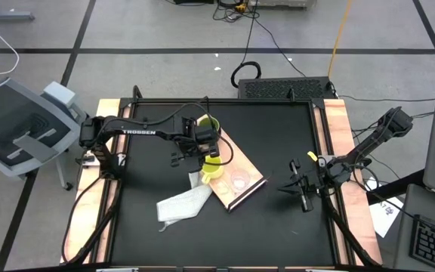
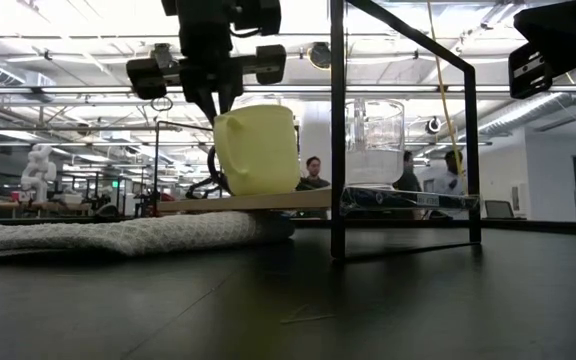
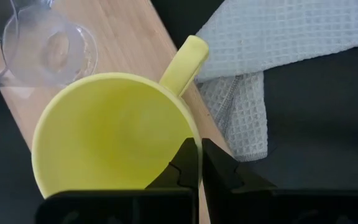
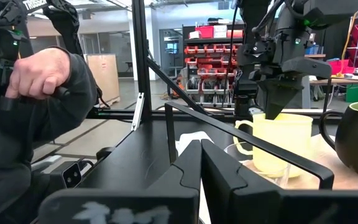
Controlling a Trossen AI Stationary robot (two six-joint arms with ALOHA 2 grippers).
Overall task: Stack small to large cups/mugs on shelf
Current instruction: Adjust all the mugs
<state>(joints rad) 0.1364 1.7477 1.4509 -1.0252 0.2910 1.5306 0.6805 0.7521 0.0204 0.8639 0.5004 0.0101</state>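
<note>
While my left end effector (image 1: 211, 156) hangs right over the yellow mug (image 1: 212, 169), its fingers are pinched together on its wall, tips astride the rim on the handle side. That mug sits upright on the shelf (image 1: 251, 168), the light wood board lying slantwise mid-surface. It looks like stiff glazed ceramic, so fairly heavy and slick. I'd pinch the wall at the rim, one finger inside, rather than go for the handle (image 3: 184, 61), which could twist on me.

Behind it, the olive-green mug (image 1: 205, 123) sits at the far end of the board. Same deal I'd guess, just bigger, and my own arm covers most of it from above.

Next over, the clear cup (image 1: 240, 180) stands on the board just beside the yellow mug. Thin plastic by the look of it: light, squeezes easily, could pop out of a hard grip, so a gentle hold near the rim.

My right end effector (image 1: 306, 198) waits near the surface's right edge, closed and empty.

Hard to make out: the cup's outline nearly vanishes against the wood from above. From table height, I can't tell whether the mug and cup touch.
</note>
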